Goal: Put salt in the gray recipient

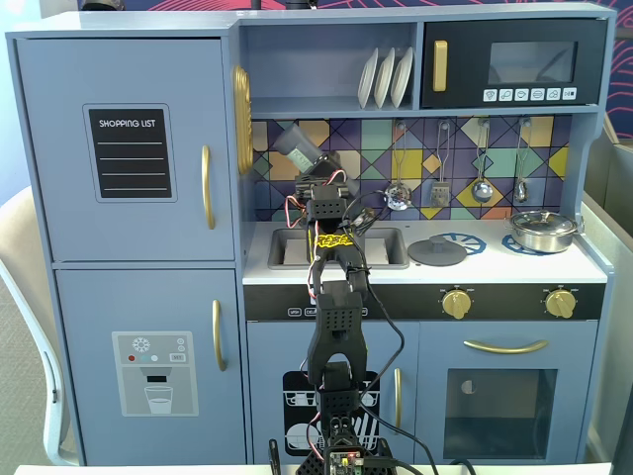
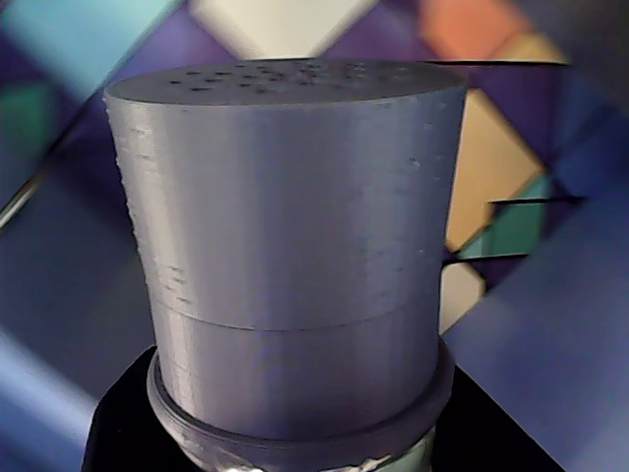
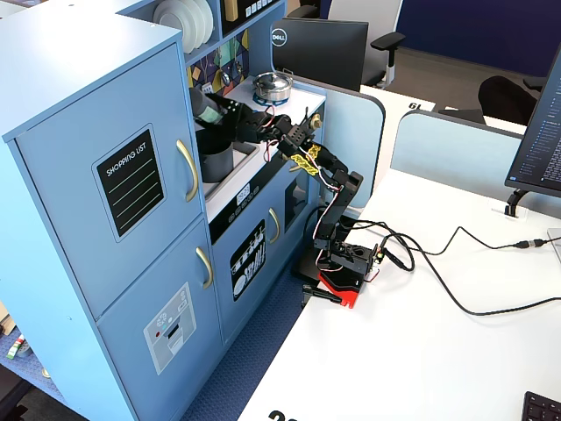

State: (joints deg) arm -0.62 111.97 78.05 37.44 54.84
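Observation:
The salt (image 1: 295,144) is a dark-gray cylinder shaker with a pale green label, and my gripper (image 1: 309,166) is shut on it. It is held tilted, top up and to the left, in front of the tiled back wall above the sink. In the wrist view the salt (image 2: 295,246) fills the frame, its holed top facing away, with my gripper (image 2: 295,438) clamped round its lower part. From the side, the salt (image 3: 204,103) hangs just above the gray recipient (image 3: 216,160), which stands in the sink. My arm hides the recipient in the front fixed view.
A shiny silver pan (image 1: 542,231) sits on the right burner and a flat gray lid (image 1: 436,250) on the left one. Utensils (image 1: 482,163) hang on the back wall. White plates (image 1: 386,77) stand on the shelf above. The fridge wall (image 3: 105,132) is close on the left.

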